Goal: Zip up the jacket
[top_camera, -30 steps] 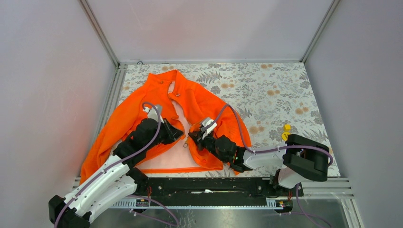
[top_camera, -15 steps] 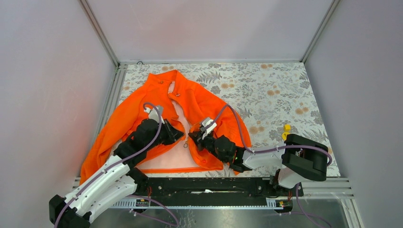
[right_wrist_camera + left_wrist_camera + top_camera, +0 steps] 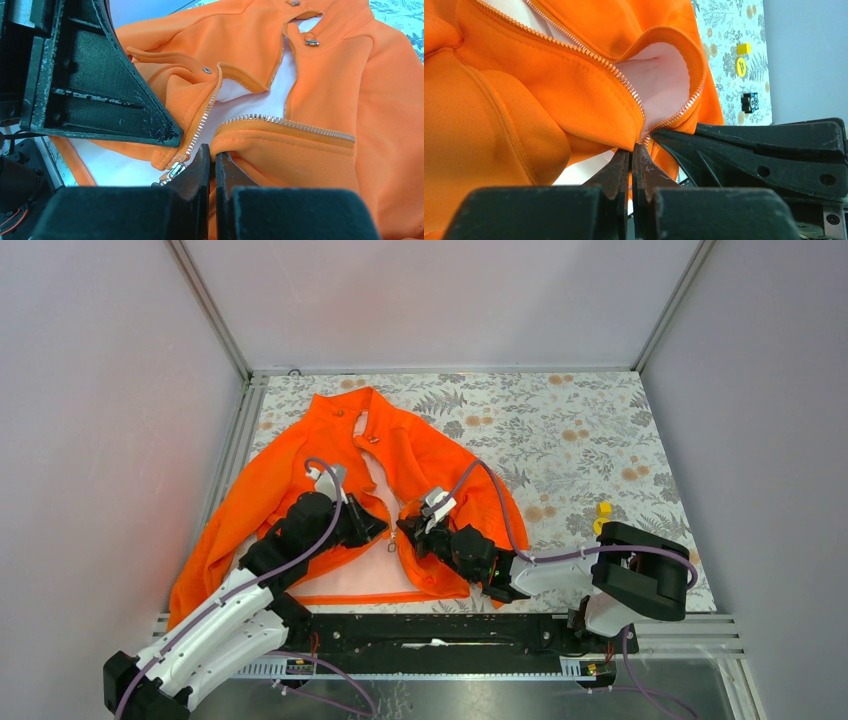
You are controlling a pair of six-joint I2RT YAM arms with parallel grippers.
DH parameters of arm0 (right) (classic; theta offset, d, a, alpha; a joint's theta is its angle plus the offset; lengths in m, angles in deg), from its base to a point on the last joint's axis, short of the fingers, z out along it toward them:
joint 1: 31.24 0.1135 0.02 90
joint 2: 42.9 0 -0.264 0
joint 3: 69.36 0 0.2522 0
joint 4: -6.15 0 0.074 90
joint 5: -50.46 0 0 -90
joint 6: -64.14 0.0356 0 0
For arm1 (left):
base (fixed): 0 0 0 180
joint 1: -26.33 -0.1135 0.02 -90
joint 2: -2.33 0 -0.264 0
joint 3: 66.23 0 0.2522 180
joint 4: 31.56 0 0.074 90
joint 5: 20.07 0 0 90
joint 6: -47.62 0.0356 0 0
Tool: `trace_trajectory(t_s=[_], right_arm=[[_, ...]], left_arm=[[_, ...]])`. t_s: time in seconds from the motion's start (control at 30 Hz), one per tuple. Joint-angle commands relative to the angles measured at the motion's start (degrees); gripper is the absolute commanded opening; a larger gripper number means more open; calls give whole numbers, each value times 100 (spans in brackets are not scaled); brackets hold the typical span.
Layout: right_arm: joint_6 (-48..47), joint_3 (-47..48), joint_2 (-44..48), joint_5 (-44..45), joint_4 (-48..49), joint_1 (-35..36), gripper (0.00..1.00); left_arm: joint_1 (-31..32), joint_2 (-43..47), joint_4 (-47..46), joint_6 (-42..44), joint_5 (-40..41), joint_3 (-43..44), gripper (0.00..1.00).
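The orange jacket [image 3: 425, 455] lies open on the flowered table, pale lining showing down its front. My left gripper [image 3: 378, 527] is shut on the jacket's left front edge at the bottom of the zipper teeth [image 3: 624, 82], as the left wrist view [image 3: 632, 149] shows. My right gripper [image 3: 406, 530] is shut on the folded hem of the right front edge [image 3: 280, 142], seen in the right wrist view [image 3: 212, 152]. The metal zipper slider [image 3: 172, 172] hangs on the left edge, just left of my right fingertips. The two grippers are almost touching.
Small yellow pieces [image 3: 602, 510] lie on the table to the right, also in the left wrist view [image 3: 744, 48], with a small black and blue block [image 3: 750, 101] near them. Grey walls enclose the table on three sides. A black rail [image 3: 430, 630] runs along the near edge.
The left arm has edged slightly to the right. Both grippers stay shut on the jacket's front edges.
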Motion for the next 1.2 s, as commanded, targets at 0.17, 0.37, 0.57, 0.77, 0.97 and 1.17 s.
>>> trace_trajectory(t_s=[0.17, 0.37, 0.57, 0.77, 0.97, 1.17], right_arm=[[42, 100, -29, 295, 546, 40, 0], [295, 283, -13, 530, 195, 41, 0], [678, 528, -76, 955, -115, 42, 0], [977, 731, -195, 1342, -159, 41, 0], [1448, 598, -164, 1136, -207, 47, 0], [1586, 371, -21, 866, -273, 40, 0]], left_arm=[[-4, 100, -382, 108, -725, -144, 0], [-4, 171, -430, 210, -924, -227, 0], [-4, 138, -498, 262, -1082, -331, 0], [-4, 231, -488, 254, -1296, -444, 0], [-4, 409, -720, -166, -1108, -566, 0], [-13, 387, -865, -1088, -842, -654, 8]])
